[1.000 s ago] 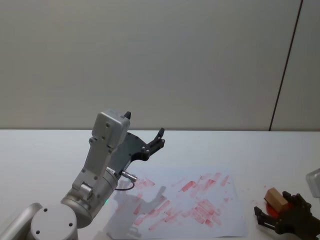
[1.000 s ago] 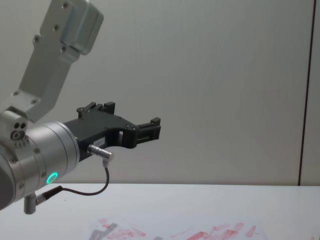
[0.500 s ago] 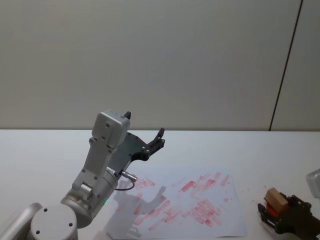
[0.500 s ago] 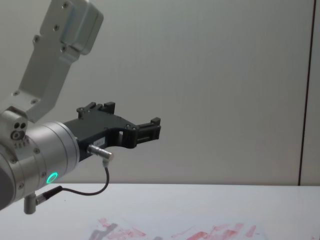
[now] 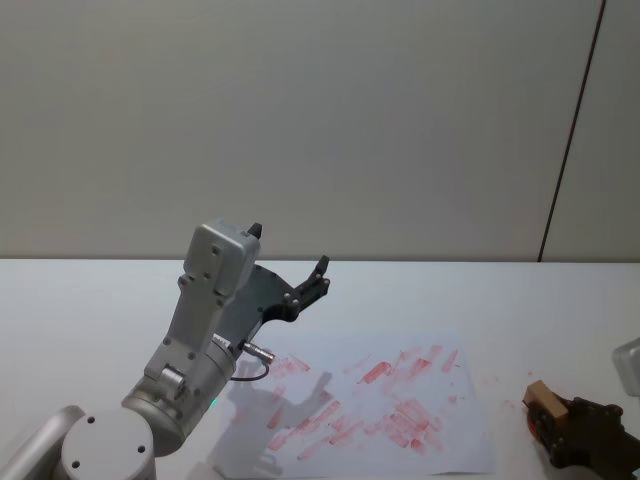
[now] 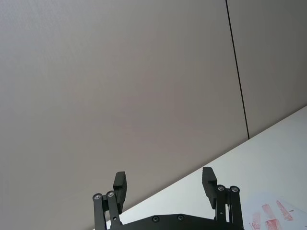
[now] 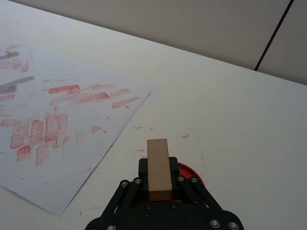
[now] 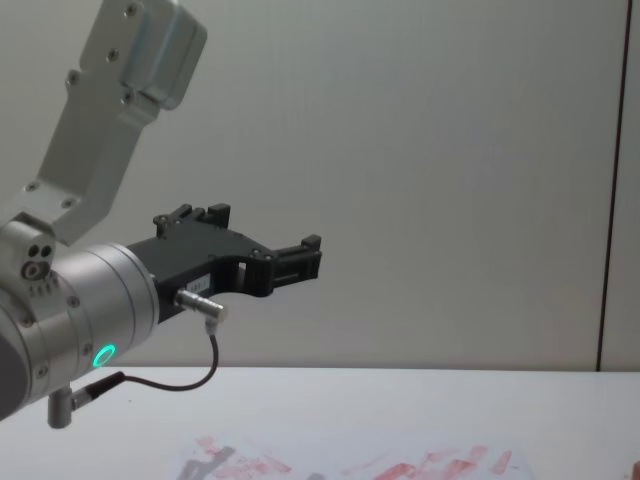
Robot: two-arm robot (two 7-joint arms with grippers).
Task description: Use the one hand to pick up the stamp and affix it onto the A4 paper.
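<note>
The stamp [image 5: 541, 399], a light-brown wooden block [image 7: 158, 168], stands upright over a red ink pad [image 7: 191, 173] on the white table, right of the A4 paper. My right gripper [image 5: 570, 437] has its black fingers shut on the stamp's sides [image 7: 158, 181]. The A4 paper [image 5: 372, 402] lies flat, covered in red stamp marks [image 7: 45, 129]; its far edge shows in the chest view [image 8: 350, 466]. My left gripper [image 5: 290, 252] is held high above the paper's left part, open and holding nothing [image 6: 164, 184] [image 8: 265, 232].
The big silver left arm [image 5: 195, 340] with a green ring light [image 8: 103, 355] and a cable rises over the table's left. A grey object [image 5: 628, 364] sits at the right edge. A plain wall stands behind the table.
The right gripper's fingers, spread around the stamp a second ago, have closed on it. The left arm is still.
</note>
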